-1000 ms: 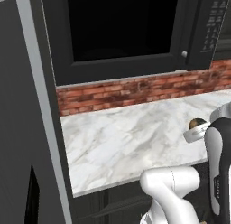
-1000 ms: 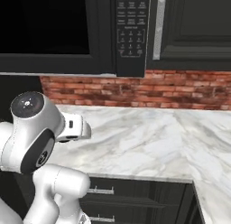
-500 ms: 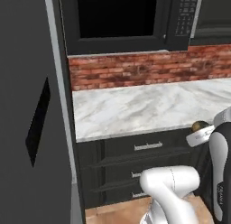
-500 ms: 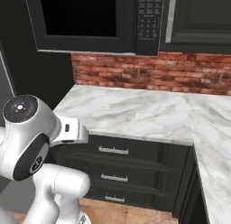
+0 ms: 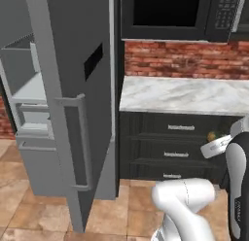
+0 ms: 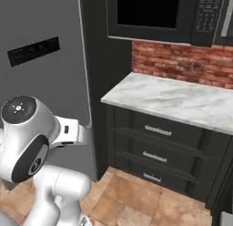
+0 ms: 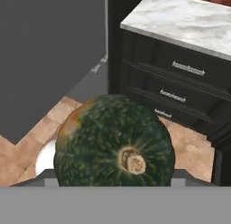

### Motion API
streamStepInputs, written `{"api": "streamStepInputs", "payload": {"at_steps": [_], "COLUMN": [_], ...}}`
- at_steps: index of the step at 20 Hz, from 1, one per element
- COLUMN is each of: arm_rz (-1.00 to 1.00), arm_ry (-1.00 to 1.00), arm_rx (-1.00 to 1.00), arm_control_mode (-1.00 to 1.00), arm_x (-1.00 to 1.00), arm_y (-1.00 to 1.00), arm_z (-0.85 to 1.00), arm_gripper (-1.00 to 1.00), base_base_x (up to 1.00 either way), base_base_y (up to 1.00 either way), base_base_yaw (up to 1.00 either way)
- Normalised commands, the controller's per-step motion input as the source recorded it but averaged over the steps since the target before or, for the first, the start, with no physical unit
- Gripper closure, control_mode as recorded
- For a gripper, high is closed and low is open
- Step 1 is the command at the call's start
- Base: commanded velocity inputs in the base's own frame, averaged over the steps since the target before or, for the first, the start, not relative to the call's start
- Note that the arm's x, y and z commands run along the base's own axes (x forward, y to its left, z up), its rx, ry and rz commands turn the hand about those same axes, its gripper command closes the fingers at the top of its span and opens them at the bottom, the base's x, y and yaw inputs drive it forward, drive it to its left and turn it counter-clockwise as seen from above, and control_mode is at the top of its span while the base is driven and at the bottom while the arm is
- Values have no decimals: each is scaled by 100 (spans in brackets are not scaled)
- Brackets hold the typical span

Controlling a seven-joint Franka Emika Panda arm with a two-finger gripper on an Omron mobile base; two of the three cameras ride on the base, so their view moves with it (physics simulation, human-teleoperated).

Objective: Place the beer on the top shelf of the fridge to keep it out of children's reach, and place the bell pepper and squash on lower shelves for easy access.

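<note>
Hand [image 7: 115, 184] gripping squash [image 7: 113, 139], fridge [image 5: 73, 89] open

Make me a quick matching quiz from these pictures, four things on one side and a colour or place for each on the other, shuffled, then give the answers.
Things:
1. squash
2. microwave
3. counter
4. fridge door

Descriptions:
A. white marble, under the brick wall
B. grey, swung open
C. dark green, close in front of the hand camera
D. black, mounted above the counter

Pairs: 1-C, 2-D, 3-A, 4-B
</note>
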Motion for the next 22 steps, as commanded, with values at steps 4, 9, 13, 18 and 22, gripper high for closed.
{"api": "streamStepInputs", "payload": {"at_steps": [4, 9, 13, 18, 22], "arm_rz": [0, 0, 0, 0, 0], "arm_ry": [0, 0, 0, 0, 0], "arm_rx": [0, 0, 0, 0, 0], "arm_control_mode": [100, 100, 100, 100, 100], "arm_x": [0, 0, 0, 0, 0], "arm_y": [0, 0, 0, 0, 0], "arm_z": [0, 0, 0, 0, 0], "arm_gripper": [100, 100, 100, 100, 100], "base_base_x": [-84, -60, -24, 4, 41], "base_base_y": [61, 93, 100, 100, 100], "base_base_yaw": [47, 42, 34, 23, 8]}}
